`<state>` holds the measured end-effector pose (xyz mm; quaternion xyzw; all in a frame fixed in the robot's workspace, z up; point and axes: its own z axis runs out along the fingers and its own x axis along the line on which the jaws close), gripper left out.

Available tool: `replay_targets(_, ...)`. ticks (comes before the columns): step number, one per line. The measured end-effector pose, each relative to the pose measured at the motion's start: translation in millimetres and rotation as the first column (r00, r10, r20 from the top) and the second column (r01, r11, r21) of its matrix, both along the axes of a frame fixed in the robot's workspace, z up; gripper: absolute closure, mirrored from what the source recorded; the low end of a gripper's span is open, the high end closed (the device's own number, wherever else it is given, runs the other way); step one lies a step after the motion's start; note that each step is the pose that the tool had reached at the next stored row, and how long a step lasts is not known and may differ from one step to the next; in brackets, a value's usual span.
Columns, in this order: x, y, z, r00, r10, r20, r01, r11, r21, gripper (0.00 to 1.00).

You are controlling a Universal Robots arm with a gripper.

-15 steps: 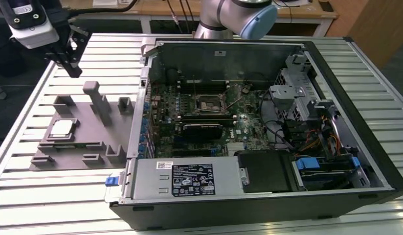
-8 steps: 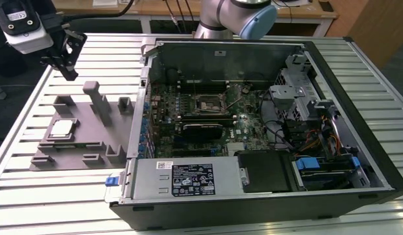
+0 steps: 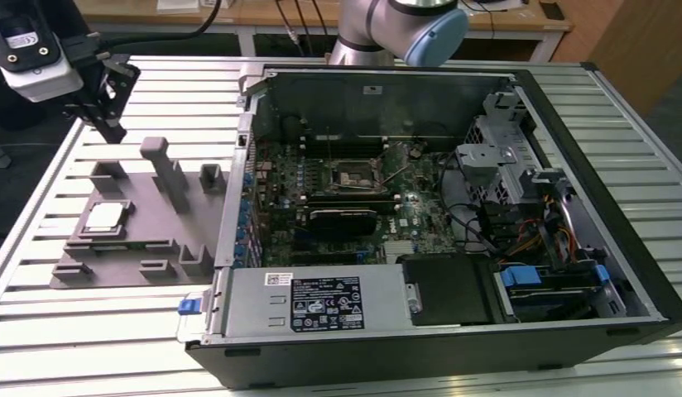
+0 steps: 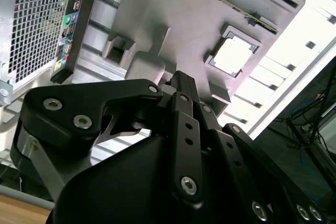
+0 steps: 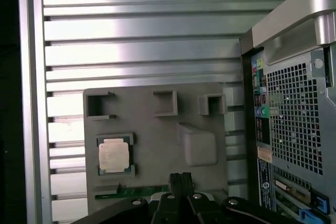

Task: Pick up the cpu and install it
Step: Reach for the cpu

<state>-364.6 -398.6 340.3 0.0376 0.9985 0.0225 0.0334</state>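
The cpu (image 3: 103, 217) lies flat in a square recess of the grey tray (image 3: 153, 244), on the exterior view's left. Its pale silver top also shows in both wrist views (image 4: 232, 56) (image 5: 114, 155). My gripper (image 3: 112, 131) hangs high above the tray, well apart from the cpu. Its black fingers (image 5: 181, 181) are pressed together with nothing between them; in the second wrist view the gripper (image 4: 181, 81) points toward the tray. The motherboard socket (image 3: 353, 176) sits inside the opened computer case (image 3: 606, 190), its metal frame around a dark square.
Upright grey posts (image 3: 165, 169) rise from the tray between the cpu and the case. A black finned block (image 3: 341, 222) sits below the socket. The case's power supply (image 3: 314, 302), cables and drive bay crowd the interior. Slatted metal table (image 3: 54, 331) surrounds everything.
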Motion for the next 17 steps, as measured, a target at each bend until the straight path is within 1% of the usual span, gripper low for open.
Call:
replay_targets(10,-12.0,0.0,-11.4,1.0,0.0,-0.0003,0.0,1.0,-0.0002,0.89)
replay_targets(17,-18.3,0.0,-18.5,1.0,0.0,-0.0003,0.0,1.0,-0.0002,0.89)
